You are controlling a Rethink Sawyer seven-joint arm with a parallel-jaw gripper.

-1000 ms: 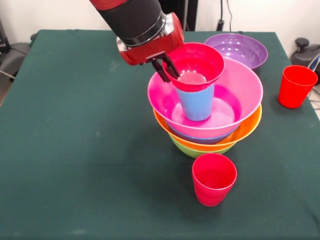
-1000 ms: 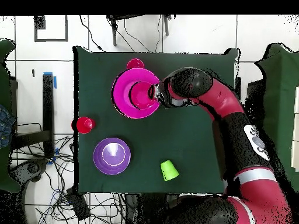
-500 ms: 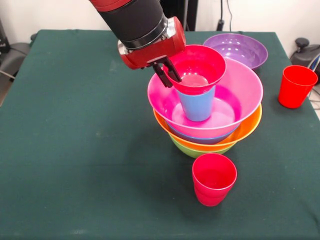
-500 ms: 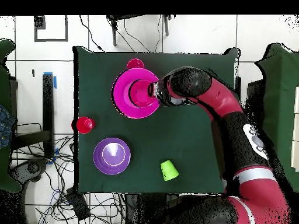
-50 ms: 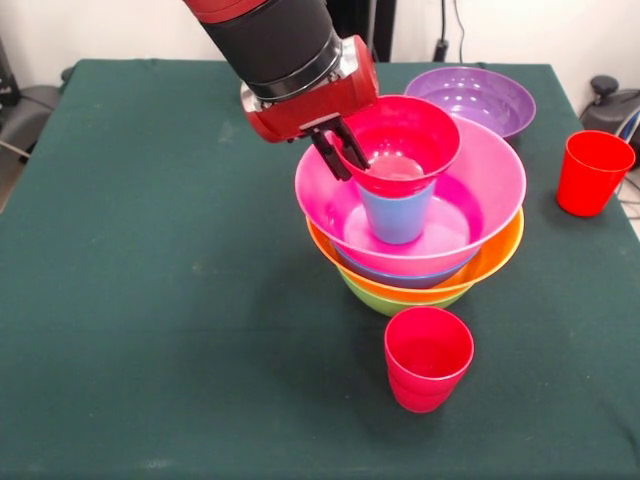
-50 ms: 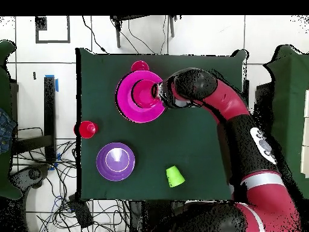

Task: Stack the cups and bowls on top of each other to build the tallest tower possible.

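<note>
The tower is a nest of lime green (image 5: 377, 300), orange (image 5: 497, 255), blue (image 5: 420, 279) and pink bowls (image 5: 492, 170). A sky blue cup (image 5: 397, 214) stands inside the pink bowl. The small red bowl (image 5: 405, 140) rests on or just over that cup, tilted a little, and my gripper (image 5: 345, 160) is shut on its left rim. From overhead the gripper (image 6: 158, 94) sits at the right edge of the pink bowl (image 6: 124, 99), with the red bowl (image 6: 143, 93) inside it. One red cup (image 5: 428, 357) stands in front of the tower, another (image 5: 590, 172) at the right.
A purple bowl (image 5: 475, 98) sits behind the tower near the far edge. In the overhead view a lime green cup (image 6: 175, 176) is on the cloth near the robot's side, with the purple bowl (image 6: 115, 161) to its left and red cups (image 6: 87, 128) (image 6: 140, 65).
My gripper has carried the red bowl slightly to the right in the front view, bringing it more squarely over the blue cup. Nothing else has moved.
</note>
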